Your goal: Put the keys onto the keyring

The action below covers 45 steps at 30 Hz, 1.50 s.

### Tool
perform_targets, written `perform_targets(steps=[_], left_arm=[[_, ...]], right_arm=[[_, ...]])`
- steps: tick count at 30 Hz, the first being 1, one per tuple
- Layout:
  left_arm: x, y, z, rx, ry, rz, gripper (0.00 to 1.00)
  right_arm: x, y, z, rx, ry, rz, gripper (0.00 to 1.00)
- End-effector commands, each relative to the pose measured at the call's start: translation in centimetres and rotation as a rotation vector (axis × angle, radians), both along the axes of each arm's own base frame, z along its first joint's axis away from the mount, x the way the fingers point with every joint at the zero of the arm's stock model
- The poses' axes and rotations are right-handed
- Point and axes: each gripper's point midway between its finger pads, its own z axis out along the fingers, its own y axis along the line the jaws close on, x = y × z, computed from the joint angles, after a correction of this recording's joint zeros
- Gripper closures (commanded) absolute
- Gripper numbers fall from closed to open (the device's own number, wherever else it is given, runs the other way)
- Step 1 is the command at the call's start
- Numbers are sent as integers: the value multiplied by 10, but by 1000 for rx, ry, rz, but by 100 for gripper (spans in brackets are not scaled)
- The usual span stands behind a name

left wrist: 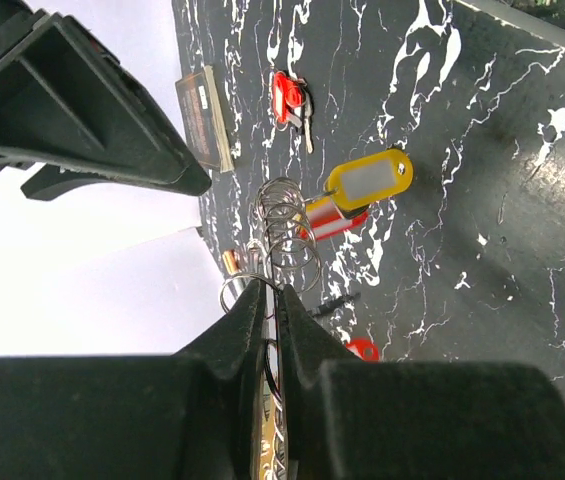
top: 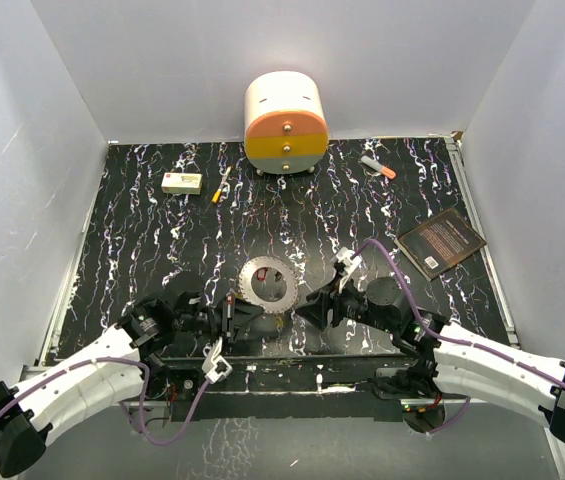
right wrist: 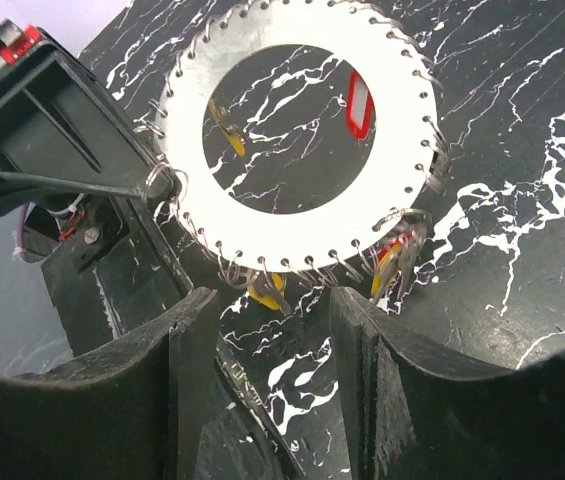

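We are looking at the black marbled table (top: 142, 240), and in the top view the two arms are covering its near edge. The left gripper (left wrist: 270, 296) is filling the bottom of its own wrist view, so we are not seeing what is lying under it. Its fingers (left wrist: 230, 335) are pressed almost together, and they are pinching the thin edge of the keyring (right wrist: 402, 150), which is showing there only as a narrow metal strip.

The right gripper (right wrist: 272, 305) is standing with its fingers (right wrist: 194, 345) wide apart, and it is holding nothing. In its wrist view the keyring is appearing as a big flat ring, washed out to near white, with a wide round hole. Small holes and thin wire loops (left wrist: 287, 230) are running all along its rim. The ring's nearest rim is lying just beyond the right fingertips, facing the gap between them. The rim at the ring's left side is sitting between the left fingertips.

The keys (left wrist: 370, 178) are tiny. Beyond the left fingertips we are making out a yellow tag, a red and white one touching it, and a red head further away. Under the ring, more red and yellow pieces are showing through the hole and at the rim, but they are blurred, and we cannot tell which ones are hanging on loops.
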Motion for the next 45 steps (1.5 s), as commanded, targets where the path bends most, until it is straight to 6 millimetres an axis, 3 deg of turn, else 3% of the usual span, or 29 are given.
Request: perform_targets(steps=[1, 8, 21, 26, 31, 38, 45], left_arm=[[-9, -9, 25, -108, -166, -108, 100], [-16, -12, 33, -189, -256, -159, 100], [-19, -10, 29, -172, -248, -171, 100], [-25, -7, 21, -108, -222, -206, 100], [-23, -5, 9, -39, -206, -210, 100], [-21, -3, -6, 49, -176, -226, 100], [-16, -4, -36, 116, -122, -229, 100]], right_arm=[[5, 9, 46, 111, -68, 3, 48], [4, 8, 48, 119, -74, 2, 48], [4, 12, 55, 132, -75, 14, 48], [1, 25, 72, 158, -45, 59, 52], [-3, 46, 71, 98, 57, 136, 58], [-2, 61, 45, 5, 210, 150, 60], [-8, 69, 15, -68, 325, 183, 57]])
